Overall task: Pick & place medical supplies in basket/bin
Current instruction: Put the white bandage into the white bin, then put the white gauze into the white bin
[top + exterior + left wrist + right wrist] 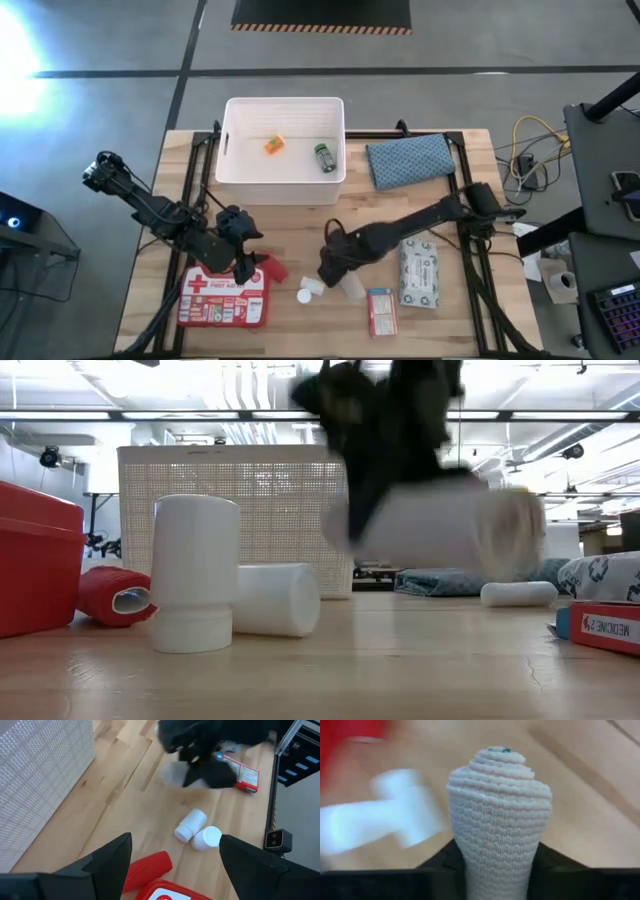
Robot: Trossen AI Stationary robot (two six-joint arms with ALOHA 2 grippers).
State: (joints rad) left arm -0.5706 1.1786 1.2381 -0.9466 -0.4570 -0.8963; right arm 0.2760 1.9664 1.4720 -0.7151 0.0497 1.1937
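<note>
Above the table's front, right fingers [495,870] clamped on white gauze roll [496,810], left fingers [175,865] spread wide, empty.

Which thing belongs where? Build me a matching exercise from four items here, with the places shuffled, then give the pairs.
Things:
1. gauze roll
2. small green bottle
3. red first-aid case
4. blue-grey cloth pouch

Places:
A. on the table beside the white bin, on the right arm's side
B. at the table's front, on the left arm's side
C. gripped in the right pincer
D. inside the white bin

Pairs: 1-C, 2-D, 3-B, 4-A
</note>
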